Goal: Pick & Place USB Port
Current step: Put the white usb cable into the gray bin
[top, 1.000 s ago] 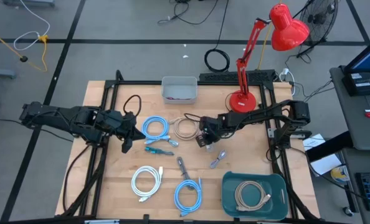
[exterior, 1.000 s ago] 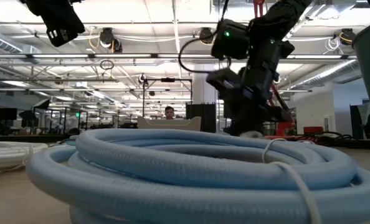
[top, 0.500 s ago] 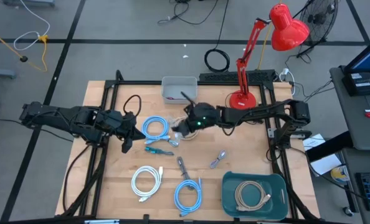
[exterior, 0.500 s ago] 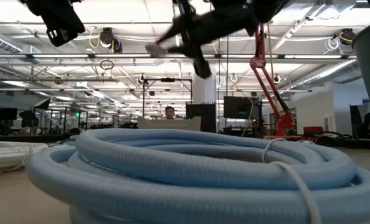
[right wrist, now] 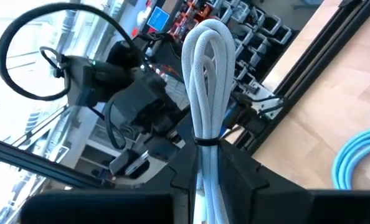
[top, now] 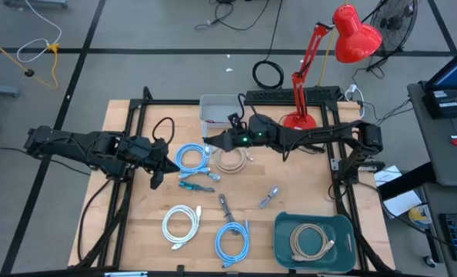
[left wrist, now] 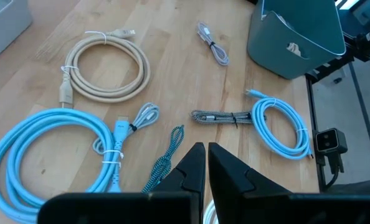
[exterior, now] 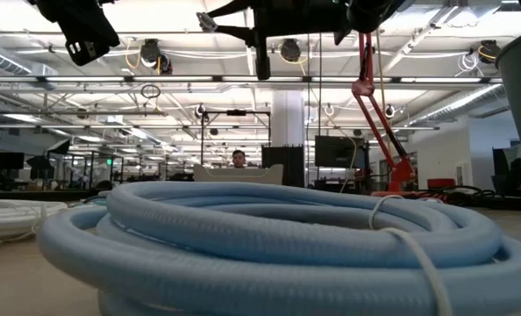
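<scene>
The table (top: pixel 136 231) is spread with coiled cables, with a white bin (top: pixel 221 110) at its far edge and a green bin (top: pixel 315 238) at the near right corner. The right gripper (top: pixel 210 140) is held raised above the beige coil (top: pixel 230 159), just short of the white bin and beside the big blue coil (top: pixel 191 158). A small bundled white cable (right wrist: pixel 207 87) is pinched between its fingers (right wrist: pixel 240 180), which are pressed in on the bundle below its black tie, the looped end standing out beyond the tips. The bundle is judged light, soft and limp, likely to sag or swing, so it is best taken across the tied middle, where the strands are kept together and do not slip apart. The left gripper (left wrist: pixel 206 154) is seen pressed together and empty, parked over the table's left side, with a teal braided cable (left wrist: pixel 166 158) just ahead of it.
</scene>
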Robot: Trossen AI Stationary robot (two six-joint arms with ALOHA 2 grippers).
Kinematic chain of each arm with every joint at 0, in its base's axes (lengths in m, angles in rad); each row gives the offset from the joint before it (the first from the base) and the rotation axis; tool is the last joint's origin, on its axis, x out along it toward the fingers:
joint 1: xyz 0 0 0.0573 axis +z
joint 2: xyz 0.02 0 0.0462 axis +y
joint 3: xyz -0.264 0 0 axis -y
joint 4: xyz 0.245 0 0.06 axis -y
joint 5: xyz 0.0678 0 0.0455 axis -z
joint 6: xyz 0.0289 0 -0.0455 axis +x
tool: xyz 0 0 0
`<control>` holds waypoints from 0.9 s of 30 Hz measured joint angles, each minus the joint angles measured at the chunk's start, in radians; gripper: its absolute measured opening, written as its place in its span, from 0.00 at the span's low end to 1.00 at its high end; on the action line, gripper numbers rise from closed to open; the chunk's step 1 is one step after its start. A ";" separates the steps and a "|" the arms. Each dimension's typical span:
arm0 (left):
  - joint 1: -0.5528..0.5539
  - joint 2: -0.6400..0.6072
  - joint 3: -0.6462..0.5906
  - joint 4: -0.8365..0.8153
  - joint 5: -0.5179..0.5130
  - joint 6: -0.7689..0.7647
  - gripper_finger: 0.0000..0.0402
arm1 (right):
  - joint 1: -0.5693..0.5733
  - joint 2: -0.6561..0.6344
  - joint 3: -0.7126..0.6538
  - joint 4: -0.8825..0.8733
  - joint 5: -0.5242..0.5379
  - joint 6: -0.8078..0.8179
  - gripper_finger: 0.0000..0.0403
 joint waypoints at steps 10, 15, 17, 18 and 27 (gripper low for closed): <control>0.000 0.000 0.000 0.000 0.000 0.001 0.05 | -0.063 0.000 0.000 0.078 0.056 -0.065 0.11; 0.000 0.000 0.000 0.008 -0.064 -0.023 0.05 | -0.119 0.000 0.000 0.128 0.051 -0.076 0.11; 0.004 -0.001 0.000 0.028 -0.183 -0.078 0.05 | -0.128 0.000 0.000 0.125 0.042 -0.080 0.11; 0.009 -0.004 0.000 0.037 -0.265 -0.133 0.05 | -0.129 0.000 0.000 0.124 0.024 -0.083 0.11; 0.200 0.032 0.004 0.365 -0.113 -0.081 0.05 | -0.076 0.000 0.000 0.124 -0.060 -0.133 0.11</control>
